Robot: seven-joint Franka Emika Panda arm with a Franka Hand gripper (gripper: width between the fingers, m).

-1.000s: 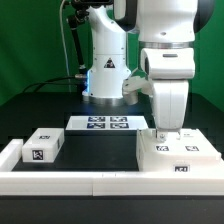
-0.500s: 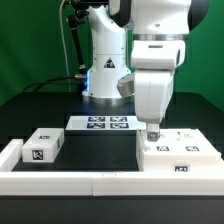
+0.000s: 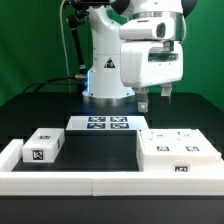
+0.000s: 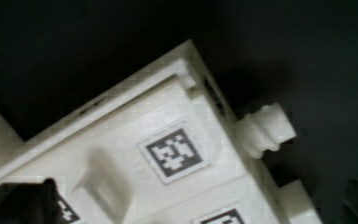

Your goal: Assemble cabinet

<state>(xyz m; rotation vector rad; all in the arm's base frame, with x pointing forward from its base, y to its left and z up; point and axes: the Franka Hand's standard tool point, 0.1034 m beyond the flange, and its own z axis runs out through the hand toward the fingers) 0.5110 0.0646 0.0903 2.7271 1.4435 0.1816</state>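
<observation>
The large white cabinet body (image 3: pixel 178 153) lies on the table at the exterior view's right, with marker tags on its top and front. A smaller white box part (image 3: pixel 42 146) with tags sits at the exterior view's left. My gripper (image 3: pixel 154 99) hangs in the air above the far left corner of the body, tilted, open and empty. In the wrist view the body (image 4: pixel 140 165) fills the frame slantwise, showing a tag (image 4: pixel 172 150) and a round knob (image 4: pixel 270 128) on its edge. The gripper (image 4: pixel 179 205) shows only as dark fingertips at the two lower corners.
The marker board (image 3: pixel 100 123) lies flat between the robot base (image 3: pixel 105 85) and the parts. A low white border rail (image 3: pixel 90 183) runs along the front and wraps the left corner. The table is black.
My gripper has lifted off the top of the cabinet body, moved up and slightly toward the exterior view's left, and the wrist has turned. The body stays where it was.
</observation>
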